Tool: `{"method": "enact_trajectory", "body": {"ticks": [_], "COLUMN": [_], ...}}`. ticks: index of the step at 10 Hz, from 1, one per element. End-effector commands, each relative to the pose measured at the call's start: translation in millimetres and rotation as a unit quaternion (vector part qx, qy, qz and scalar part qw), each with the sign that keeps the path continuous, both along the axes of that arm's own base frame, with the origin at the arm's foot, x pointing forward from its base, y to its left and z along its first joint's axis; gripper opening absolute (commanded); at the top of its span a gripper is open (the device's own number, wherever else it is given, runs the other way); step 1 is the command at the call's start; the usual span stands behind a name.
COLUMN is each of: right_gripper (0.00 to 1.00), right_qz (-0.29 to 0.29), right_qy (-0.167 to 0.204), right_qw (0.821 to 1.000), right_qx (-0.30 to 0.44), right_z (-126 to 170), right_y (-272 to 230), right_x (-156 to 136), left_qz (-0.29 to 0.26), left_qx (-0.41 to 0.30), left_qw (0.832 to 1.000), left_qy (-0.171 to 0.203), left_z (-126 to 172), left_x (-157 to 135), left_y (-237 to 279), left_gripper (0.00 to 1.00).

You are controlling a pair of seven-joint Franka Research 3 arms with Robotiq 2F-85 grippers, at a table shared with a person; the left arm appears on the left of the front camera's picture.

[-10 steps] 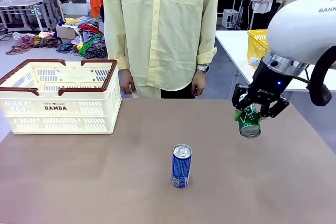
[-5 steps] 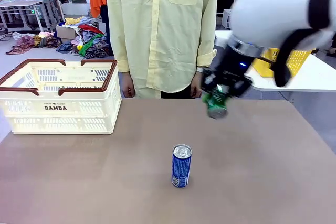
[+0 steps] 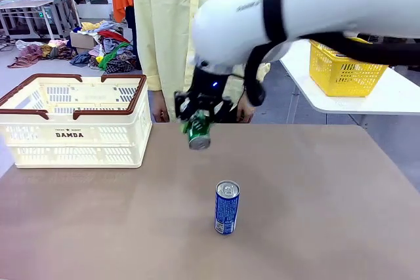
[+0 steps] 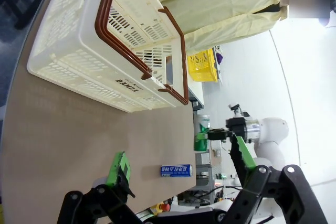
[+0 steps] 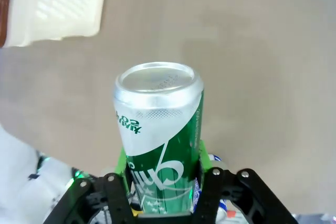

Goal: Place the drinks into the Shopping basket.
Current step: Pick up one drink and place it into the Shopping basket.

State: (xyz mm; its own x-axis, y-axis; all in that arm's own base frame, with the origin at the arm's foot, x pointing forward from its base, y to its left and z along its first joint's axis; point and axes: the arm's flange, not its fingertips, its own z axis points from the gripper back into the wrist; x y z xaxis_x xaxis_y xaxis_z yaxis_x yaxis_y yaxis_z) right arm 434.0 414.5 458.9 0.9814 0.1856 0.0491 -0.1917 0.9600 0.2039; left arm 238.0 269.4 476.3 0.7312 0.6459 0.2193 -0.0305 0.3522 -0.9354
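Green can (image 5: 157, 129), silver top, white lettering, in right hand (image 3: 196, 122)

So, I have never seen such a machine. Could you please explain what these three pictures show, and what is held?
These are two white robot arms at a brown table, with a person standing at the far side. The front picture comes from a fixed camera between the arms. The other two come from cameras on the wrists, looking along each arm's jaws. The right arm reaches across the middle; its jaws are shut on a green can, held tilted in the air; its wrist picture shows that can close up. The left arm has open, empty jaws. On the table stand a blue can and a cream shopping basket.
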Motion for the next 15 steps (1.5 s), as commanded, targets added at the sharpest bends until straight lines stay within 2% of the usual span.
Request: {"method": "enact_trajectory", "body": {"ticks": [1,2,5,10,11,12,15], "right_gripper": [0.00,0.00,0.00,0.00,0.39,0.98,1.00], "right_qz": [-0.002,0.000,0.007,-0.004,-0.001,0.000,-0.004], "right_qy": [0.022,0.044,0.052,0.075,0.078,0.078,0.084], "right_qw": [0.999,0.998,0.995,0.992,0.992,0.992,0.991], "right_qx": [-0.043,-0.054,-0.080,-0.098,-0.098,-0.098,-0.103], "right_z": [-20,-48,-100,-132,-135,-136,-136], "right_y": [41,57,79,76,77,77,74], "right_x": [13,14,-1,-1,-2,-2,-1], "left_qz": [-0.002,-0.002,-0.002,-0.002,-0.002,-0.002,-0.002], "left_qx": [-0.002,-0.002,-0.002,-0.002,-0.002,-0.002,-0.002], "left_qw": [1.000,1.000,1.000,1.000,1.000,1.000,1.000], "left_qy": [-0.013,-0.013,-0.013,-0.013,-0.013,-0.013,-0.013], "left_z": [0,0,0,0,0,0,0], "left_x": [0,0,0,0,0,0,0], "left_y": [2,2,2,2,2,2,2], "left_gripper": [1.00,1.00,1.00,1.00,1.00,1.00,1.00]}}
